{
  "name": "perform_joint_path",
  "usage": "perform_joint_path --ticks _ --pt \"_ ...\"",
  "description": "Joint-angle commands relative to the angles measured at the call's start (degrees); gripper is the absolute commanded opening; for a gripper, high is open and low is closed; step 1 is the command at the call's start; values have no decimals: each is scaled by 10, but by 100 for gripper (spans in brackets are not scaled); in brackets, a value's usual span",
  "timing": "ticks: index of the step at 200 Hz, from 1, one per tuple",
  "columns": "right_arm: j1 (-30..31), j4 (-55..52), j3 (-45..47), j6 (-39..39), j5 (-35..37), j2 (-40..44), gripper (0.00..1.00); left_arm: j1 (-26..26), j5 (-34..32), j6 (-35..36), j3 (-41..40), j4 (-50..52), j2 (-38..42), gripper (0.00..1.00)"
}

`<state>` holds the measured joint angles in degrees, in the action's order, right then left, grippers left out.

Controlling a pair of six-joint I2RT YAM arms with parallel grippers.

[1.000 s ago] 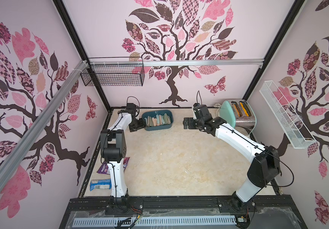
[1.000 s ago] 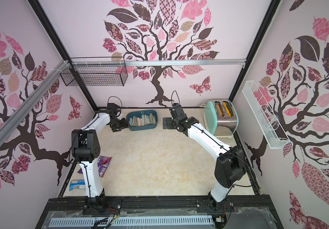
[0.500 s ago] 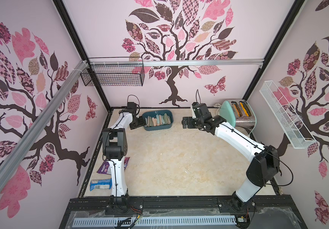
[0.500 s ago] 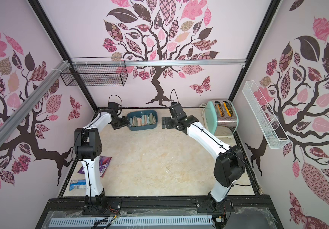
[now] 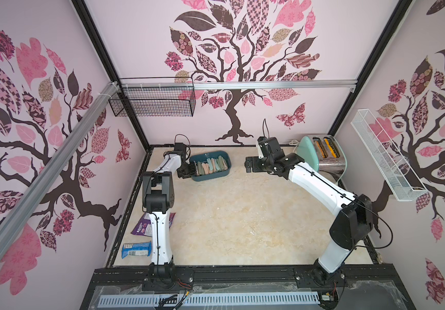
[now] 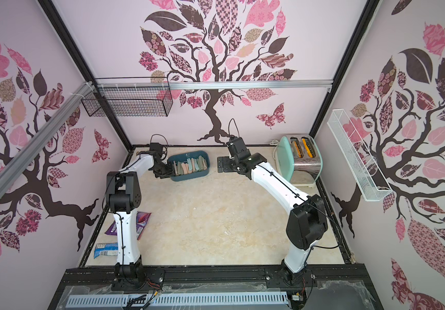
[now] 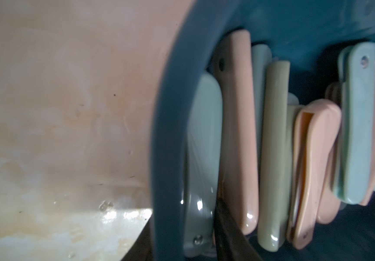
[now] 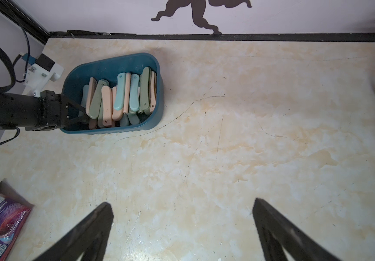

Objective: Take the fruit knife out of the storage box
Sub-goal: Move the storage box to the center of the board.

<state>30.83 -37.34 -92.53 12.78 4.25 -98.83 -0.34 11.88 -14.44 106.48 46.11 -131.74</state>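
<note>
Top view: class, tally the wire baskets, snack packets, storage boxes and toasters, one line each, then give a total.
wire baskets: 2
snack packets: 2
storage box: 1
toaster: 1
Total: 6

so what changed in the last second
The right arm eased its open right claw slightly toward the storage box. The left elbow swung a little toward the back wall; the left claw was closing at the box's end. The box shifted slightly left and toward the front.
</note>
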Motion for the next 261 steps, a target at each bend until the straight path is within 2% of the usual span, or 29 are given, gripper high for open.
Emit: perform_joint_path --ticks 1,31,79,121,168,231,261 --pt "0 -16 -29 3 -4 -2 99 -4 2 18 -29 41 31 29" --pt "0 -74 -49 6 0 -21 99 -19 35 3 -98 36 82 29" --pt "0 -147 -32 8 -37 -8 97 -90 40 -42 -216 38 183 30" --pt "7 -173 37 13 -77 60 93 -169 36 -114 -356 2 300 30" --pt "36 -203 105 29 -93 132 92 -270 48 -186 -458 -21 371 30" --pt "94 -220 151 56 -83 164 92 -384 37 -276 -537 -56 422 29" --pt "103 -221 154 62 -69 148 91 -392 21 -271 -522 -43 443 33"
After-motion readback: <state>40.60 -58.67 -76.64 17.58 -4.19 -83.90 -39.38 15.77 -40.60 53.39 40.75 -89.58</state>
